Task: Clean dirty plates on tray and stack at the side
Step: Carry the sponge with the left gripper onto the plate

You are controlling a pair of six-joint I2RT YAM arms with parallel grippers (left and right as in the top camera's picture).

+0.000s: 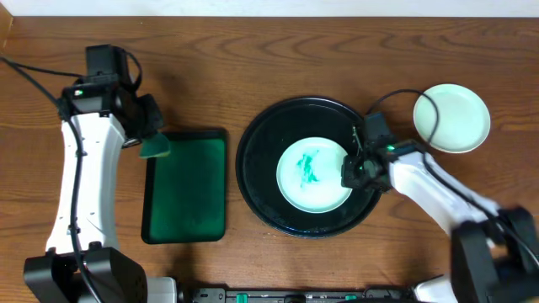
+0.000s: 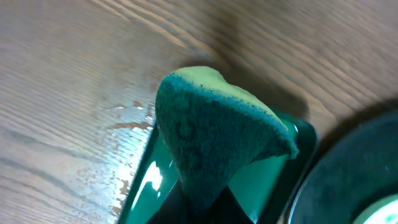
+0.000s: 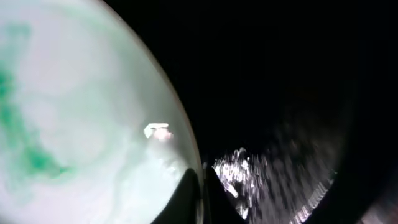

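Observation:
A pale mint plate (image 1: 313, 175) with teal-green smears lies in the middle of the round black tray (image 1: 261, 181). My right gripper (image 1: 352, 171) is shut on that plate's right rim; in the right wrist view the two fingers (image 3: 202, 186) pinch the edge of the plate (image 3: 74, 124) over the tray (image 3: 280, 93). A clean plate (image 1: 451, 118) rests on the table to the tray's right. My left gripper (image 1: 150, 135) is shut on a green sponge (image 1: 155, 149) above the top left corner of the green tray; the sponge (image 2: 217, 130) fills the middle of the left wrist view.
A green rectangular tray (image 1: 187, 185) lies left of the black tray; its corner shows in the left wrist view (image 2: 277, 168). A wet patch (image 2: 127, 115) marks the wooden table beside it. Cables trail from both arms.

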